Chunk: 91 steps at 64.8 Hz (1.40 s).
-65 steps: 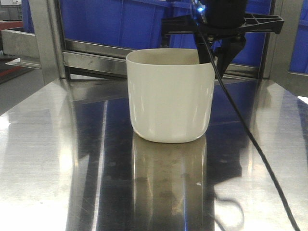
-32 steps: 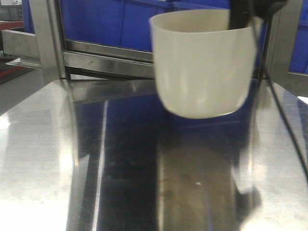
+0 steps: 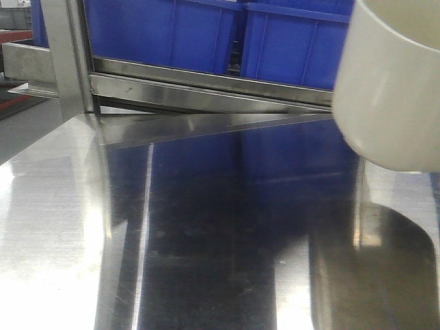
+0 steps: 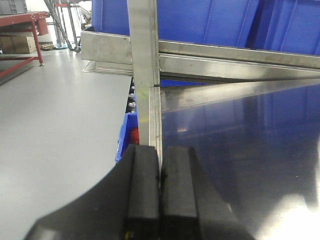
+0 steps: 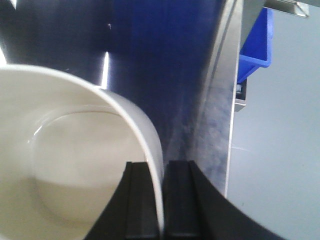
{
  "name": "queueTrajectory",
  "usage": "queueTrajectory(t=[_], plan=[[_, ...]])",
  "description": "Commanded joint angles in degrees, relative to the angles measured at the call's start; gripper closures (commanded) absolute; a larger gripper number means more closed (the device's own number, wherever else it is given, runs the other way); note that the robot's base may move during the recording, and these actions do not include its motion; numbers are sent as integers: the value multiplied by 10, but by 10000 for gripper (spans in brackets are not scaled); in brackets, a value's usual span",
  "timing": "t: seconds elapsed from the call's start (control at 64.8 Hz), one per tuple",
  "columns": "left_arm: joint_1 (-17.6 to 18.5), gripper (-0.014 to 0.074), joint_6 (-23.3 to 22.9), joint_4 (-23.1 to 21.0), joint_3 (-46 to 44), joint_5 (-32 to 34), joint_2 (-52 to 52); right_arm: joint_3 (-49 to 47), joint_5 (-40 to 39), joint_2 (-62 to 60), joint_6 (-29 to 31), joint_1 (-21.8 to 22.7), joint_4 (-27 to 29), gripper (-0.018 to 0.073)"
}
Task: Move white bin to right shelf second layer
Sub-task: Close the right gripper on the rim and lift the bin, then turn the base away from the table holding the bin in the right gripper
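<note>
The white bin (image 3: pixel 393 89) hangs in the air at the right edge of the front view, lifted off the steel table (image 3: pixel 172 227). In the right wrist view the bin (image 5: pixel 65 160) fills the lower left, and my right gripper (image 5: pixel 161 200) is shut on its rim, one finger inside and one outside the wall. My left gripper (image 4: pixel 160 195) is shut and empty, low over the table's left edge. The roller-track shelf level shows below the table edge in the left wrist view.
Blue crates (image 3: pixel 206 31) sit on a steel rack rail (image 3: pixel 206 86) behind the table. A steel upright post (image 3: pixel 69 55) stands at back left. The grey floor (image 4: pixel 55 125) lies left of the table; a blue crate (image 5: pixel 255 47) sits below its right edge.
The white bin has been lifted off the table and carried up and to the right, now partly out of the front view. The right arm has left that view.
</note>
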<state>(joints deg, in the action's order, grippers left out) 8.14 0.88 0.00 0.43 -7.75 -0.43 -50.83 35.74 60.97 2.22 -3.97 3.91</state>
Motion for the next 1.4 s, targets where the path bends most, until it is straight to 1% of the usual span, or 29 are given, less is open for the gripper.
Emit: queueTrajectory(t=[0.0,0.185,0.463,0.633,1.389], plan=[[2,512,-2,0,21,50,-9,24,-58,-59,24,26,24,513],[2,512,-2,0,21,50,-9,93,-70,-145,24,60,24,513],[2,512,-2,0,21,50,-9,168,-109,-255,15,60,26,513],[2,512,-2,0,21,50,-9,180,-113,-304,15,60,26,513],[2,512,-2,0,21,50,-9,180,-111,-316,15,60,26,513]])
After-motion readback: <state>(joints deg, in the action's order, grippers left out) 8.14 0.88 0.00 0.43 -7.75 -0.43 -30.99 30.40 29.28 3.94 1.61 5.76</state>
